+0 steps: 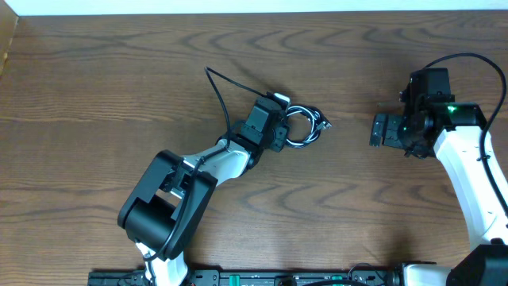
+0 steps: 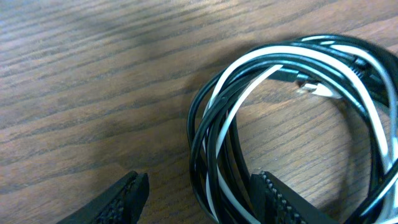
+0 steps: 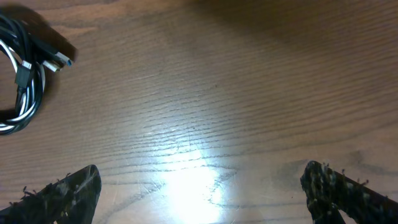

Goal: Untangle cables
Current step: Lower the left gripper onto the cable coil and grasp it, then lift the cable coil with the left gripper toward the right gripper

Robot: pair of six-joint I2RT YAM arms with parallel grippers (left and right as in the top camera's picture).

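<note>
The black and white cables lie wound into one small coil (image 1: pixel 304 127) on the wooden table, right of centre. In the left wrist view the coil (image 2: pixel 286 124) fills the right half. My left gripper (image 1: pixel 284 129) is open at the coil's left side; in the left wrist view its jaws (image 2: pixel 199 196) straddle the coil's near strands without closing on them. My right gripper (image 1: pixel 379 129) is open and empty, well to the right of the coil. The right wrist view shows the coil (image 3: pixel 22 74) far left, away from its open jaws (image 3: pixel 202 186).
The thicker black wire (image 1: pixel 218 91) of the left arm loops over the table behind the left gripper. The right arm's black wire (image 1: pixel 476 59) arcs at the far right. The table's back edge (image 1: pixel 254 14) runs along the top.
</note>
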